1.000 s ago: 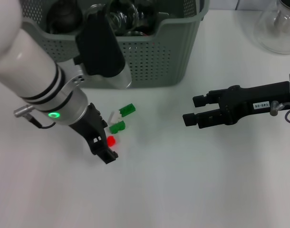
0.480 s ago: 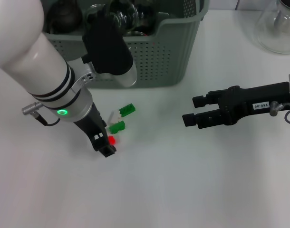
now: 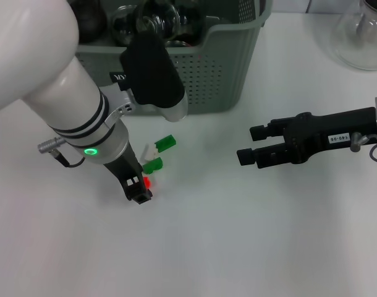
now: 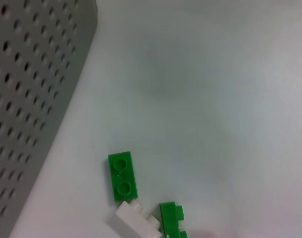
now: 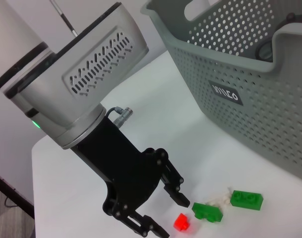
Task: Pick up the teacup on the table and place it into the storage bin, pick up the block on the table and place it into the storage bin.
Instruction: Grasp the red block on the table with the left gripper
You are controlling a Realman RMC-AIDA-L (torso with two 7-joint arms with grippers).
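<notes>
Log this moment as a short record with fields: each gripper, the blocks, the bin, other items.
left gripper: low over the table, jaws open, right beside the red block, nothing held
right gripper: off to the robot's right, above the table, jaws open, holding nothing
blocks on table: red block, two green blocks, one white block, clustered in front of the bin
storage bin: behind the blocks, dark and glass items inside
other: glass vessel at the far right

A plain white worktop [image 3: 238, 235] is seen under even, soft light. A clear glass vessel [image 3: 361, 34] is set at its far right corner. Dark floor [image 5: 7, 198] is glimpsed beyond the edge.
</notes>
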